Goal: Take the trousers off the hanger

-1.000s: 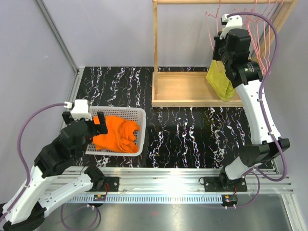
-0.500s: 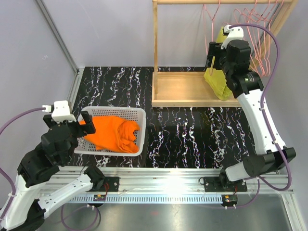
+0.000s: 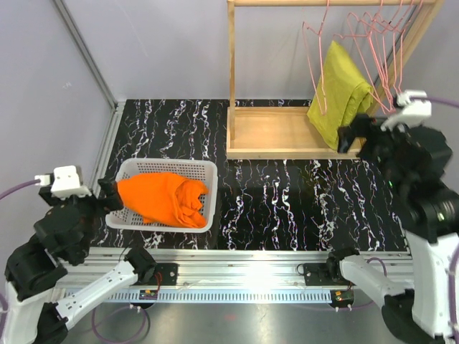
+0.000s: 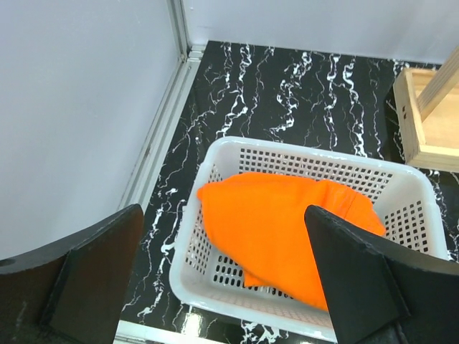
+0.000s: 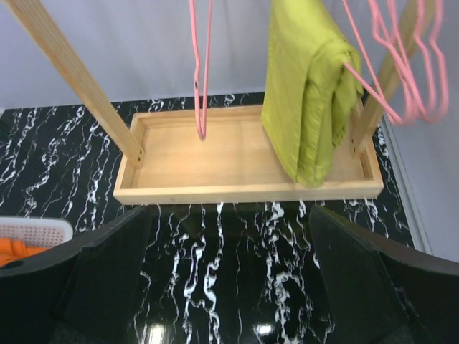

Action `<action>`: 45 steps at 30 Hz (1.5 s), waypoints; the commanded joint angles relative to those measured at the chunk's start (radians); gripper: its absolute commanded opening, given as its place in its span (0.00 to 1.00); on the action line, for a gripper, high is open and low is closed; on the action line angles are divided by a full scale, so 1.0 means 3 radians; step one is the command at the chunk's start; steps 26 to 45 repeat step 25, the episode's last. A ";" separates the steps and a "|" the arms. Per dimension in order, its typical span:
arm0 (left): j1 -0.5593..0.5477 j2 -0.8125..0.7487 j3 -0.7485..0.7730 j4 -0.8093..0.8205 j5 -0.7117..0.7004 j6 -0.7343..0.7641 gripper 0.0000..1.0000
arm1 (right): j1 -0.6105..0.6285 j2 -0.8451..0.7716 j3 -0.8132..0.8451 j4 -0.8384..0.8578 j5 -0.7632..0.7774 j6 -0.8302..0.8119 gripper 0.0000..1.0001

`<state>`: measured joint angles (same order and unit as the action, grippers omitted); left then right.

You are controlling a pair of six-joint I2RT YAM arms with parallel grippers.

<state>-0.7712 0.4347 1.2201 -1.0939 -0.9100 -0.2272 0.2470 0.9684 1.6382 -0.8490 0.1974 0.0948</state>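
Trousers (image 3: pixel 161 199): top view, still hanging from a pink hanger on the rack.
Left wrist view: left gripper (image 4: pixel 224 211) above the basket, fingers spread, nothing between them.
Right wrist view: right gripper (image 5: pixel 229 211) fingers spread, empty, facing a bare pink hanger (image 5: pixel 201 136) on the wooden rack (image 5: pixel 72 75).

Left tool (image 3: pixel 112 196) jaws spread wide, empty - left arm (image 3: pixel 43 247) folded low at near-left. Right tool (image 3: pixel 355 137) likewise wide, empty - right arm (image 3: pixel 430 208) raised at right edge.
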 commanded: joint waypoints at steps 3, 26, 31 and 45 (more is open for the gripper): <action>-0.0001 -0.0145 0.0233 -0.0229 -0.0035 0.0103 0.99 | 0.0010 -0.0522 0.0117 -0.0979 0.0129 0.0119 0.99; -0.0001 -0.0355 0.0116 -0.0414 0.0083 -0.0035 0.99 | 0.0025 -0.1357 -0.0337 -0.1230 0.0181 0.0062 1.00; -0.0001 -0.0355 0.0116 -0.0414 0.0083 -0.0035 0.99 | 0.0025 -0.1357 -0.0337 -0.1230 0.0181 0.0062 1.00; -0.0001 -0.0355 0.0116 -0.0414 0.0083 -0.0035 0.99 | 0.0025 -0.1357 -0.0337 -0.1230 0.0181 0.0062 1.00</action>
